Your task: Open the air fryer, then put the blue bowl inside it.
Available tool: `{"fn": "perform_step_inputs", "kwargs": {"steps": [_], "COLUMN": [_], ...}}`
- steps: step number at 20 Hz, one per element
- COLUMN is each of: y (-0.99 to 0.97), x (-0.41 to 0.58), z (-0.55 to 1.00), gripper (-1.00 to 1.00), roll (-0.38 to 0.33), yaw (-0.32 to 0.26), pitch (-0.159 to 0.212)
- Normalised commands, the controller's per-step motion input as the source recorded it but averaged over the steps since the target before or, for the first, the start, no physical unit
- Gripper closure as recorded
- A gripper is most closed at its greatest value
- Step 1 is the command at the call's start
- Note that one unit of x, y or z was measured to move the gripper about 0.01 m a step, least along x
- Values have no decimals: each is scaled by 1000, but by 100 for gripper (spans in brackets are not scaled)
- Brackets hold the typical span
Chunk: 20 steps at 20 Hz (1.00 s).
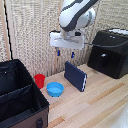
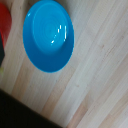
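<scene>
The air fryer [image 1: 112,51] stands at the exterior view's right, a black box with its drawer front closed and the short air fryer handle [image 1: 103,59] sticking out of it. On the wooden table lies the blue bowl [image 1: 55,89], empty and upright; the wrist view shows the blue bowl [image 2: 48,35] from straight above. My gripper [image 1: 65,53] hangs in the air well above the table, higher than the bowl and a little toward the fryer. Its two blue-tipped fingers point down, spread apart, with nothing between them. The wrist view shows no fingers.
A small red cup [image 1: 39,80] stands beside the bowl, and its edge shows as the red cup [image 2: 4,20] in the wrist view. A dark-blue slab [image 1: 75,76] stands on edge between bowl and fryer. A black fabric case [image 1: 20,100] with dividers fills the exterior view's left.
</scene>
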Motion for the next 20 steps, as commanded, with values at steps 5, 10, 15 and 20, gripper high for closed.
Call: {"fn": "perform_step_inputs", "kwargs": {"steps": [5, 10, 15, 20], "y": [-199, -229, -337, -429], "x": [0, -48, -107, -165], "z": [0, -23, -38, -134], "gripper": [-100, -100, -100, -100], "roll": [-358, -375, -371, -333], "yaw": [-85, -25, 0, 0], "pitch": [-55, -81, -99, -136]}}
